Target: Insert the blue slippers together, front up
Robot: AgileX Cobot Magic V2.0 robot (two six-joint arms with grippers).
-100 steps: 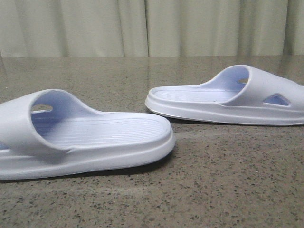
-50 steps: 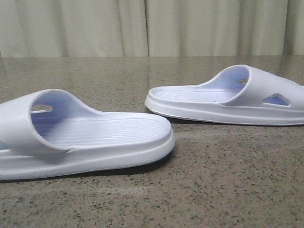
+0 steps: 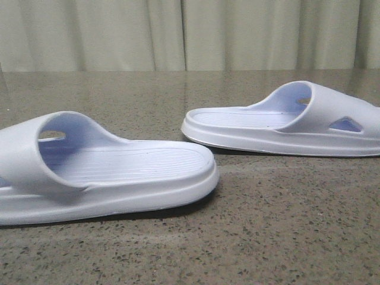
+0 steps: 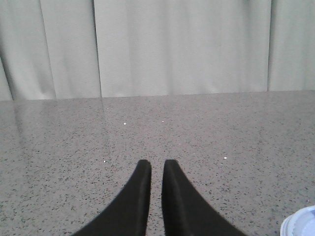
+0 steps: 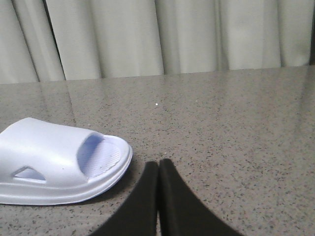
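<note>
I see both slippers lying flat on their soles on the speckled table, well apart from each other. The near slipper lies across the front view on my left, its long axis running left to right, heel end pointing right, strap toward the left edge. The far slipper sits further back on the right, also lying crosswise, heel end pointing left, strap at the right. Nothing has shifted since a second ago. My left gripper has its fingertips nearly together with a thin gap; my right gripper is pressed closed, empty, just beside the far slipper's front end.
</note>
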